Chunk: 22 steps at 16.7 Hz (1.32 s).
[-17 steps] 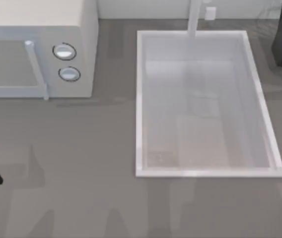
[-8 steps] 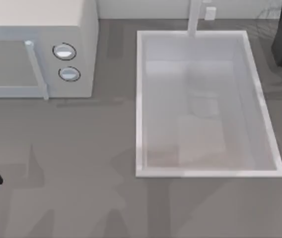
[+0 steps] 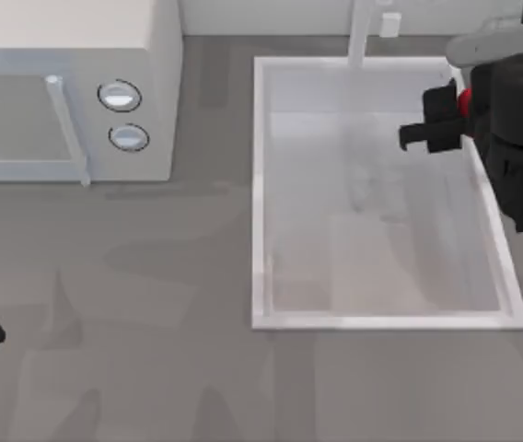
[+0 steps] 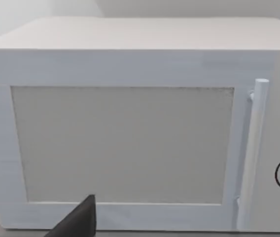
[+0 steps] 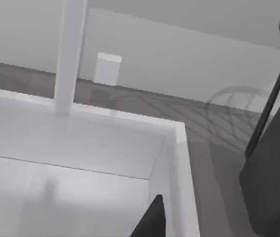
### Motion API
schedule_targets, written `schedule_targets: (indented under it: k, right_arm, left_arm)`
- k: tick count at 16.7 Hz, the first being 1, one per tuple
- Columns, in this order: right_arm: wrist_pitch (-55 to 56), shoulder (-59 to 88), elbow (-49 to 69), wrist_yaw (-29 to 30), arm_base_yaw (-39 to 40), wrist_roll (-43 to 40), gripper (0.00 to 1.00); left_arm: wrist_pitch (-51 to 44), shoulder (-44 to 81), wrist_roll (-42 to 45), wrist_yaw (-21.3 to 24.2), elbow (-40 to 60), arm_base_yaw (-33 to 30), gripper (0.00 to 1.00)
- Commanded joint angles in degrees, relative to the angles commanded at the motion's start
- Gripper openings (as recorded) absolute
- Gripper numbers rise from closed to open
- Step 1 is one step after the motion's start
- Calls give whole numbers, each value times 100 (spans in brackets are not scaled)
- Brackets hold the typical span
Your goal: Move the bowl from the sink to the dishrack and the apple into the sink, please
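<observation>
One right gripper (image 3: 412, 136) hangs over the sink (image 3: 260, 184).

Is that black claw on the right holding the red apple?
Cannot tell. In the top view a bit of red shows against the right gripper over the sink, mostly hidden by the arm.

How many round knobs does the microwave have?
2: both on the microwave front panel at the top view's left, upper knob directly above lower knob.
</observation>
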Motion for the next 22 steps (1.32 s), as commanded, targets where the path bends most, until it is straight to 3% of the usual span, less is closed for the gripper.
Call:
schedule_targets:
  k: [4, 7, 16, 22]
  right_arm:
    - [1693, -38, -349, 598, 738, 259, 0]
    - [2336, -104, -512, 850, 1059, 375, 0]
    - [2659, 70, -513, 868, 1140, 429, 0]
    - [4376, 1476, -679, 862, 1224, 463, 0]
  left_arm:
    - [0, 0, 0, 0, 0, 0, 100]
    - [0, 0, 0, 0, 0, 0, 100]
    - [0, 0, 0, 0, 0, 0, 100]
    - [0, 0, 0, 0, 0, 0, 100]
